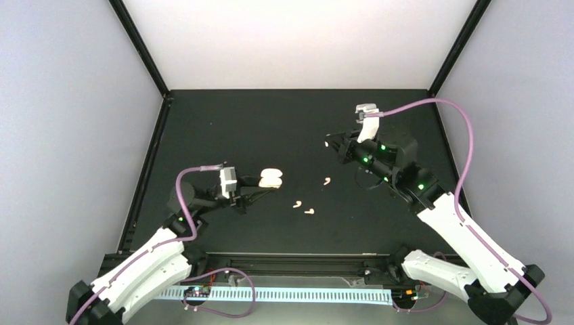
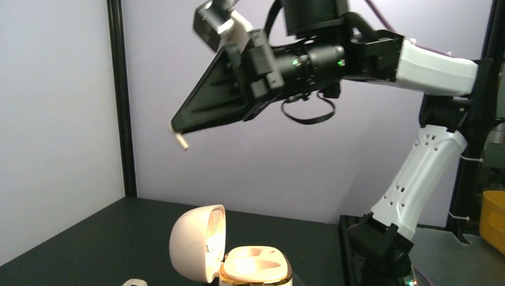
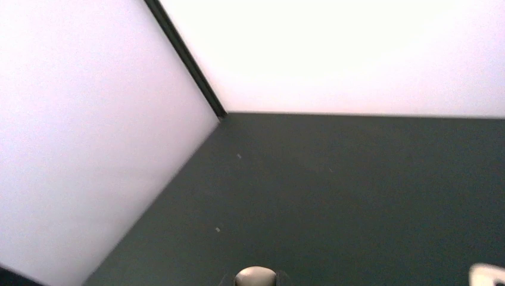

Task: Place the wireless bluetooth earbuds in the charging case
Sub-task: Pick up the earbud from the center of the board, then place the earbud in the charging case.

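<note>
The cream charging case (image 1: 271, 177) stands left of centre with its lid (image 2: 196, 241) swung open and the two moulded wells of its base (image 2: 257, 263) bare. My left gripper (image 1: 260, 185) is shut on the case's near side; its fingers are below the left wrist view. My right gripper (image 1: 329, 143) hangs raised over the mat, right of the case, shut on one white earbud (image 3: 255, 277) whose stem (image 2: 180, 141) pokes out below the fingertips. Three more earbuds lie on the mat (image 1: 327, 181), (image 1: 296, 204), (image 1: 309, 211).
Pale walls and black frame posts (image 1: 139, 44) close in the black mat (image 1: 223, 128) on three sides. A small white part of my left gripper shows just left of the case in the left wrist view. A white thing (image 3: 489, 274) shows at the right wrist view's bottom right corner.
</note>
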